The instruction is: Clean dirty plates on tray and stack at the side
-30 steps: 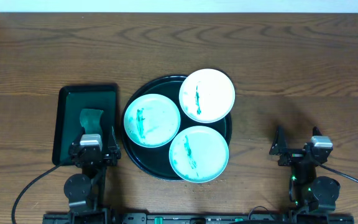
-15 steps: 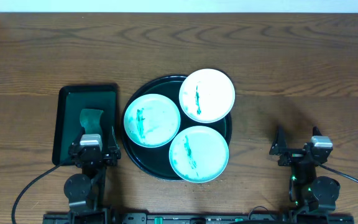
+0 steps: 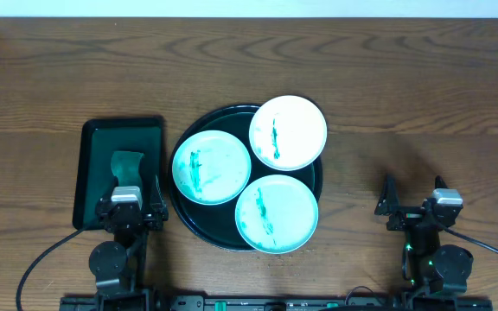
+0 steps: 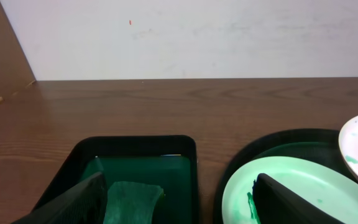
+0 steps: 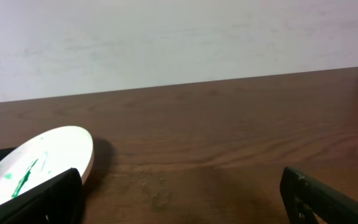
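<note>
Overhead: left gripper (image 3: 135,185) hanging open, empty; tray (image 3: 188,226) carrying three plates (image 3: 212,167), lying just right of it. Right gripper (image 3: 413,192) hanging open, empty; tray lying well left of it. Left wrist: cloth (image 4: 132,199) lying just inside the left jaw. Right wrist: one of the plates showing ahead-left.

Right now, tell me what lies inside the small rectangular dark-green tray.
One green cloth lies in the rectangular dark-green tray. The left pincer covers the cloth's near end and the tray's near edge, so those cannot be seen.
</note>
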Robot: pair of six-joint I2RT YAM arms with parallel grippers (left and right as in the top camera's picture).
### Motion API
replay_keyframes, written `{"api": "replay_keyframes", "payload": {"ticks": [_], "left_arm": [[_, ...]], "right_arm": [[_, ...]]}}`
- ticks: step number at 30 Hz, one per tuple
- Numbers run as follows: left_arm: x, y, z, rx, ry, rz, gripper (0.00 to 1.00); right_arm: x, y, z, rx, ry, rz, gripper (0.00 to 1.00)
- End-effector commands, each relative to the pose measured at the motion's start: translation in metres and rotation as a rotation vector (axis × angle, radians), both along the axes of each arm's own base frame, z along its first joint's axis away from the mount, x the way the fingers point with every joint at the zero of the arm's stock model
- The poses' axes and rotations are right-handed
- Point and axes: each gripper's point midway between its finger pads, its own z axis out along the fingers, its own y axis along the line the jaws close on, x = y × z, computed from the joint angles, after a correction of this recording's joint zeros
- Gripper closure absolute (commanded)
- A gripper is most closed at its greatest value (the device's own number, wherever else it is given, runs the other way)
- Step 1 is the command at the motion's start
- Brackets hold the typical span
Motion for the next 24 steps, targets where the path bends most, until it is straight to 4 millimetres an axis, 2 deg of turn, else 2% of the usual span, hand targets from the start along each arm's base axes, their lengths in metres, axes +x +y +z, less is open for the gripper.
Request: {"api": "replay_keyframes", "payload": {"ticks": [1,15,21,24], "left_arm": [[0.001,0.0,-0.018,0.006,0.043,0.001,0.25],[0.001,0.0,-0.017,0.006,0.04,0.002,0.25],[0.002,-0.006,-0.006,-0.005,0.003,-0.034,0.25],[0.001,-0.006,0.004,-0.04,-0.015,-0.03,0.25]], "right_arm": [[0.0,0.001,-0.001,-0.003,0.0,0.004,0.01],[0.0,0.001,0.0,-0.003,-0.001,0.004,0.01],[0.0,0.002,0.001,0.019,-0.006,0.007,0.01],[0.0,0.003,0.009,0.017,-0.038,0.011,0.01]]}}
